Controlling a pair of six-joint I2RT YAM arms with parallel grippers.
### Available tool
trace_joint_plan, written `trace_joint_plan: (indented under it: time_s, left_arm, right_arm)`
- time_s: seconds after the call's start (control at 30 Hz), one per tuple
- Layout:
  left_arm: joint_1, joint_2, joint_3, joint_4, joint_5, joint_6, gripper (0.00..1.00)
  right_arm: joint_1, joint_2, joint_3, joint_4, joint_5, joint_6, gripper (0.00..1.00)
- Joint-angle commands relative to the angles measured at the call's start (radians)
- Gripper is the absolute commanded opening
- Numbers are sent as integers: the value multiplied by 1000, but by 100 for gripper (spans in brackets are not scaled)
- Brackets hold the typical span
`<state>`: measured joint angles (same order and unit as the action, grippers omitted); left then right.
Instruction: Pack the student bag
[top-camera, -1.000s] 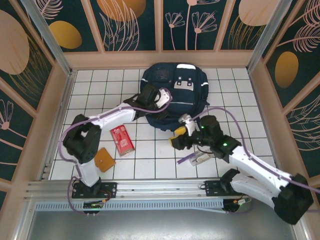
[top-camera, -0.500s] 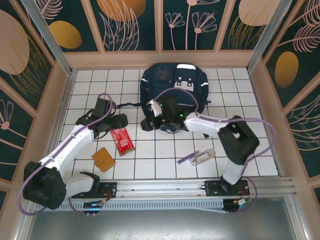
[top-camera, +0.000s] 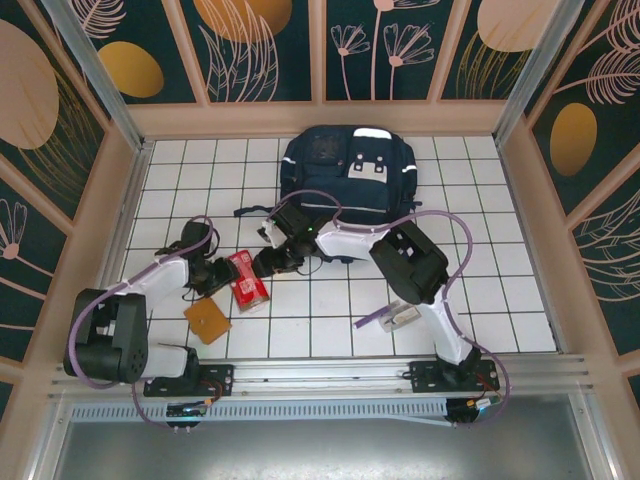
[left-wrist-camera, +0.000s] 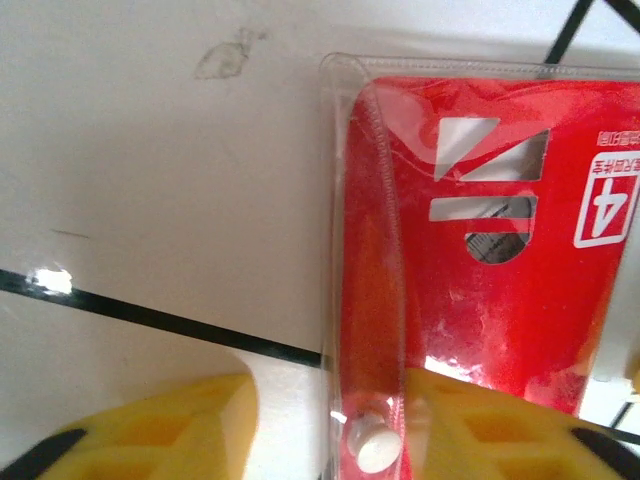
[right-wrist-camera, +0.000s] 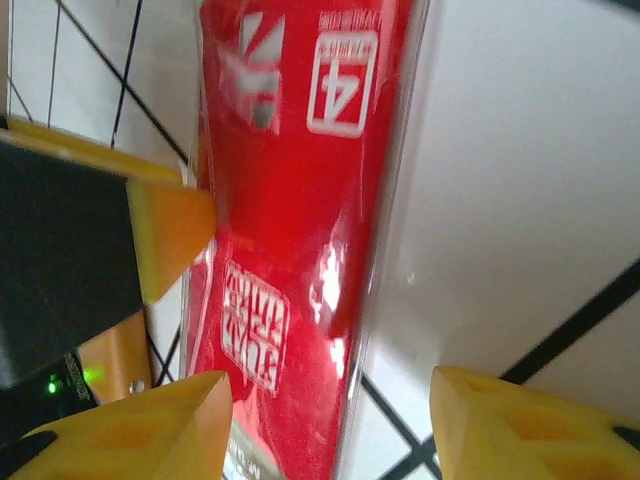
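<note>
The student bag (top-camera: 350, 170) is laid flat at the middle of the table's (top-camera: 330, 320) far edge. Nearer the left edge, a red packet (top-camera: 245, 277) is flanked by both grippers. The left gripper (left-wrist-camera: 330, 405) is spread across the packet's clear side seam. The right gripper (right-wrist-camera: 330, 400) is about half open, with the packet seen between its fingers.

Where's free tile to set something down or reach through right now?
Free: the tiles right of the student bag, and the near strip between the red packet and the purple pen. Crowded: around the packet, flanked by the left gripper and the right gripper, with the orange card beside it.
</note>
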<state>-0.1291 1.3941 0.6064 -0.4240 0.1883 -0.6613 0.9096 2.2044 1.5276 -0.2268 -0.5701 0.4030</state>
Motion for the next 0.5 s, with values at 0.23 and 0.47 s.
trace_joint_plan:
  time_s: [0.23,0.47]
  left_arm:
    - [-10,205,-33,228,208,37,15]
    - [-10,163,-6,201,303,111,0]
  right_arm:
    - [-1,70,40,-64,-136,33,55]
    - [-24,64,23,-7,-218,63,56]
